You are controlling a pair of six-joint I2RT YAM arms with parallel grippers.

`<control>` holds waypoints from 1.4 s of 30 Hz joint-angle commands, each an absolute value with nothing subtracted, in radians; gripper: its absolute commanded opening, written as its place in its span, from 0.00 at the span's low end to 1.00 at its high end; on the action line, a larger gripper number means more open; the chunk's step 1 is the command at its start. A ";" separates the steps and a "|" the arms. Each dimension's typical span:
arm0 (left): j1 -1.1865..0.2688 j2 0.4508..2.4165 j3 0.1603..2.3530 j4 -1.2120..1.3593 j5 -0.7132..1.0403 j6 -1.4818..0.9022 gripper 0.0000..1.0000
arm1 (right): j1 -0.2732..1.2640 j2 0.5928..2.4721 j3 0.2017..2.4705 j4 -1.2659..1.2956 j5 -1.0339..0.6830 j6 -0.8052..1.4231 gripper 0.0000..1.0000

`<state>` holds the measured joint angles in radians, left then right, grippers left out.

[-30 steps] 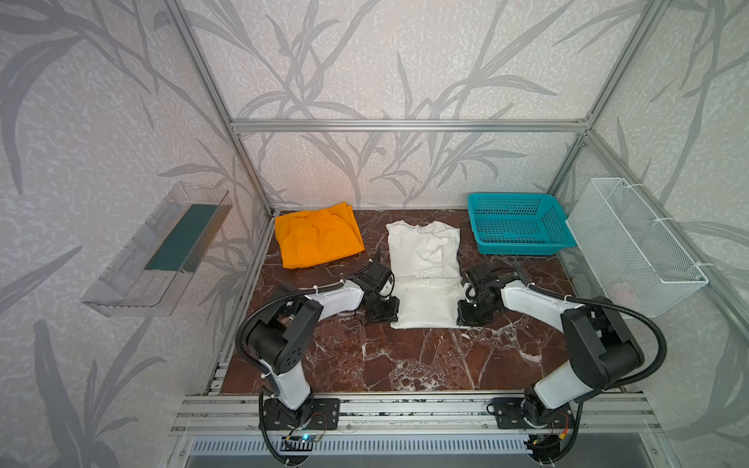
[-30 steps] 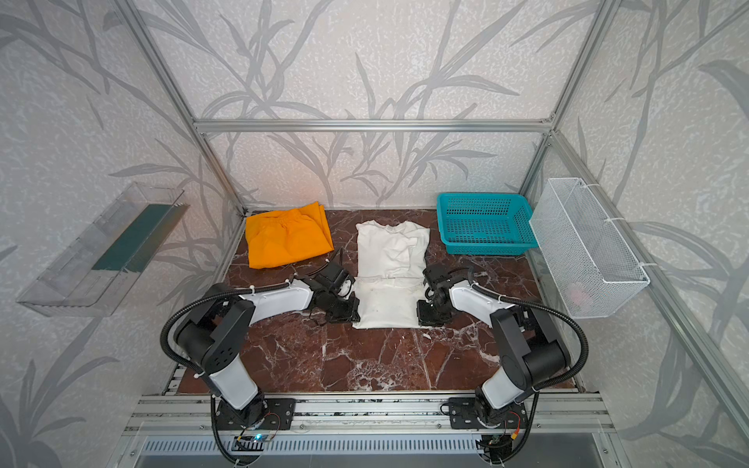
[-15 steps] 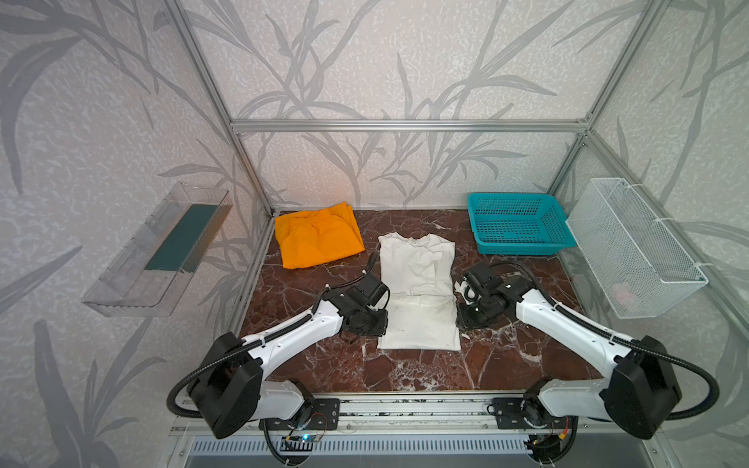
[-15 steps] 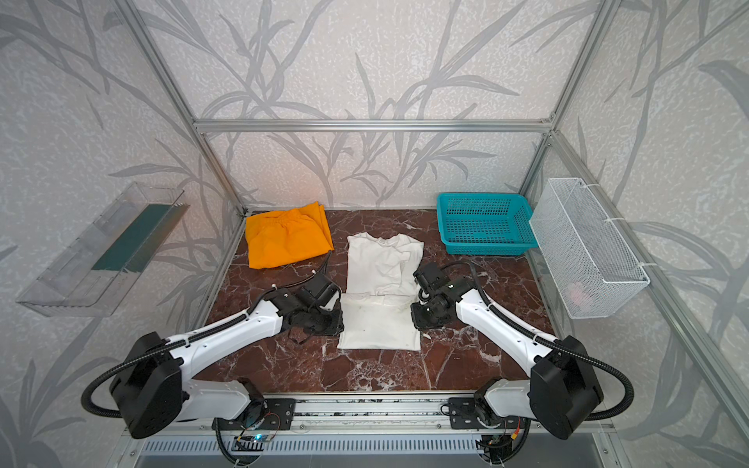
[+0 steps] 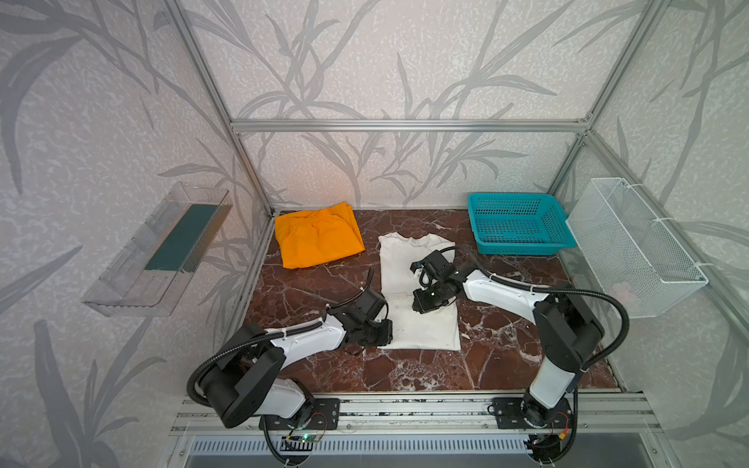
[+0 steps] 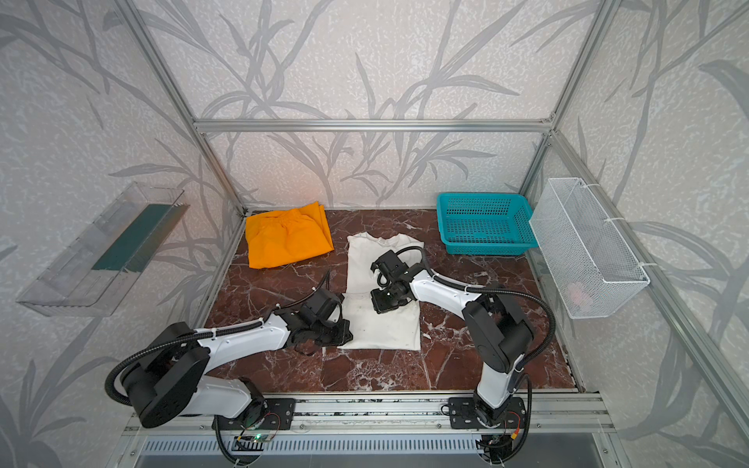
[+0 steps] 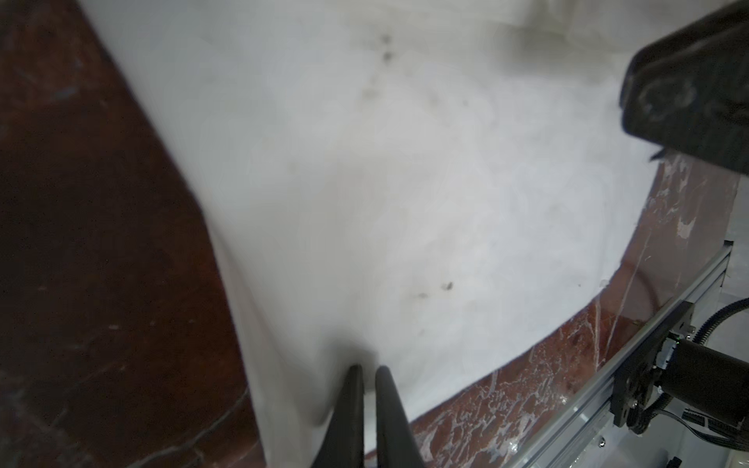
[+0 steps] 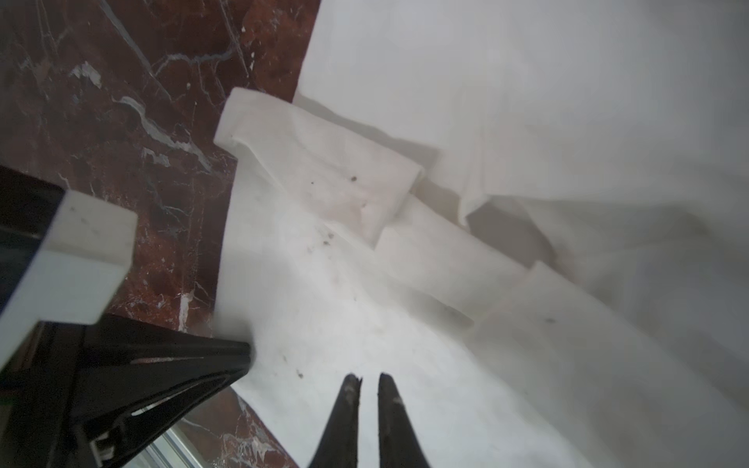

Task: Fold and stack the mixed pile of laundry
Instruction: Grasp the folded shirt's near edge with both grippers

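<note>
I am working at the near end of the shirt [image 5: 421, 332], which is lying flat in the middle of the surface [image 5: 405, 372], lower part doubled back with its hem about midway up, folded edge toward the near edge, collar toward the far edge, sides turned in. My left gripper [image 7: 367, 370] is nearly shut at the shirt's near left corner, and the cloth is lying flat at the tips.

I am reading this as straightening the crosswise fold, the lower part already turned up. To do it well, the corner should be staying in place while the loose edge is straightened, so the hem is not skewing and the tucked sleeve is not pulling out.

Farther in, my right gripper [image 8: 364, 379] is sitting over the shirt's right half about midway along, jaws almost together. I cannot tell whether any cloth is between them. If it is only pressing, it is well placed to smooth the loose hem. If it is holding, it should be drawing that hem straight.

Beyond, the trousers [image 5: 316, 239] are lying folded in the far left corner, well apart from the shirt, and the basket [image 5: 523, 247] is standing in the far right corner.
</note>
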<state>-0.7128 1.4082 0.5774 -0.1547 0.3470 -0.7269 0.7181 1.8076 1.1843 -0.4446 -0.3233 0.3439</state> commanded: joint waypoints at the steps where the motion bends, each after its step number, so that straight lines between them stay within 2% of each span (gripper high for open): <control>1: -0.716 1.403 0.552 -0.086 0.347 -0.753 0.07 | 0.756 1.858 1.222 -0.389 -0.311 0.334 0.13; 13: -0.716 1.376 0.459 -0.072 0.335 -0.779 0.04 | 0.777 2.008 1.283 -0.260 -0.080 0.325 0.10; 22: -0.719 1.365 0.449 -0.086 0.333 -0.779 0.02 | 0.674 2.071 1.459 -0.346 -0.014 0.265 0.10; 29: -0.719 1.378 0.456 -0.088 0.337 -0.778 0.02 | 0.652 1.898 1.440 -0.429 -0.095 0.167 0.13; 36: -0.719 1.418 0.486 -0.091 0.351 -0.767 0.02 | 0.651 1.669 1.259 -0.498 -0.107 0.145 0.14; 42: -0.719 1.437 0.509 -0.110 0.367 -0.755 0.02 | 0.632 1.627 1.132 -0.490 -0.092 0.196 0.13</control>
